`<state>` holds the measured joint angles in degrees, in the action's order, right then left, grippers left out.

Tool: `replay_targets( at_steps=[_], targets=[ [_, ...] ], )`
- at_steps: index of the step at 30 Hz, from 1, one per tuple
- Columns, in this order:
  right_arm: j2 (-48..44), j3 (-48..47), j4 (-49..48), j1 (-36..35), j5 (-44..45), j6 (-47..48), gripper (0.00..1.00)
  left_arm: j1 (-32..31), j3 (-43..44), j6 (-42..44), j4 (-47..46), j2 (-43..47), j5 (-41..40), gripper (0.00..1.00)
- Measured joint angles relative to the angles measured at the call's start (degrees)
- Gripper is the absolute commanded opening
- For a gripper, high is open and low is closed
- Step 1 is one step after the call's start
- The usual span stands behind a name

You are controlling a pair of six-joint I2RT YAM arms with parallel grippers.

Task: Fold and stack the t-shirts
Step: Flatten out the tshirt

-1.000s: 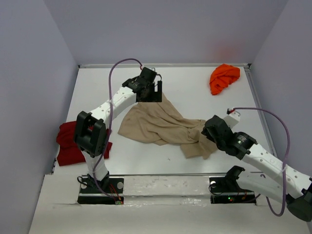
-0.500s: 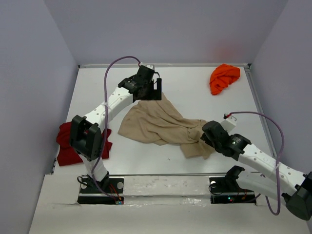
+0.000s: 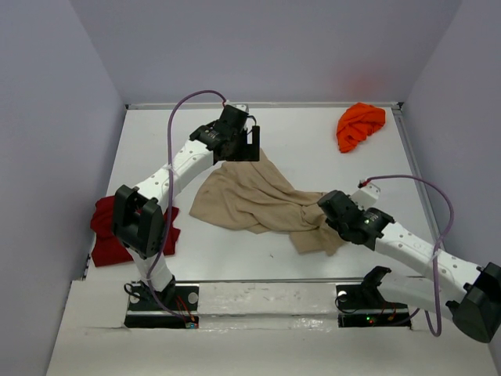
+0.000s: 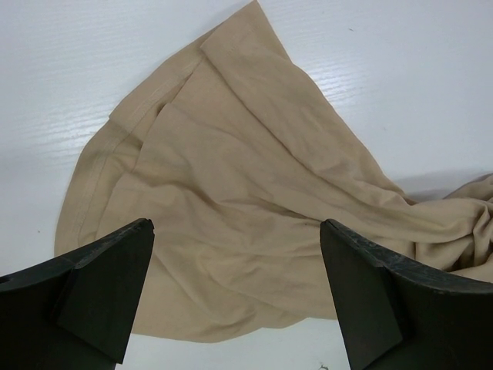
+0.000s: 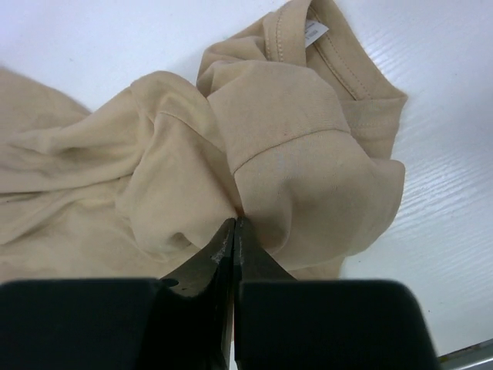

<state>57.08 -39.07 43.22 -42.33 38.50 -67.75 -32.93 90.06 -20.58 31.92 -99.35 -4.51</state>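
Right tool (image 5: 233,231) first: its two fingers are pressed together on nothing, still above the crumpled tan short-sleeved cotton t-shirt (image 3: 258,200), near a sleeve cuff. The white-tagged collar (image 5: 316,35) lies just beyond that spot. My read is that it is after an anchor at the neck end, so the bunched cloth can be drawn out flat before any fold.

Over to the left tool (image 4: 235,231): fingers wide apart, nothing between them, hanging above the opposite end of the same shirt. From the wrist view it looks clear of the cloth, though I cannot be sure of the gap. It seems set to come down on that far corner and give the right arm something to pull against.

The tan shirt sits mid-counter on the white counter (image 3: 313,149), between the two arms. Its long axis runs on a diagonal, from a narrow tip at the far side under the left tool to the wadded end at the near right. The collar points near-right; the stitched hem band (image 4: 100,154) is at the far-left end. It is twisted through the middle, not flat.

The dark red shirt (image 3: 106,235) lies heaped at the left edge beside the left arm. The bright orange shirt (image 3: 360,125) is balled in the far right corner, well apart from both tools. Neither looks folded, and no stack has begun.
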Motion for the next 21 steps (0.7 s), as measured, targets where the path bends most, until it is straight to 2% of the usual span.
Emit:
replay_targets(
  at_steps=[4, 12, 21],
  targets=[
    [-0.7, 0.0, -0.2, 0.0, 1.0, 0.7, 0.00, 0.0, 0.0, 0.0, 0.0, 0.0, 0.0, 0.99],
    [3.8, -2.6, -0.9, 0.0, 5.2, 6.0, 0.00, 0.0, 1.5, 0.2, 0.1, -1.8, -0.1, 0.99],
    [4.5, -14.7, -3.4, 0.0, 8.5, 14.1, 0.00, 0.0, 19.1, 2.6, 6.4, -20.6, 0.5, 0.99]
  ],
)
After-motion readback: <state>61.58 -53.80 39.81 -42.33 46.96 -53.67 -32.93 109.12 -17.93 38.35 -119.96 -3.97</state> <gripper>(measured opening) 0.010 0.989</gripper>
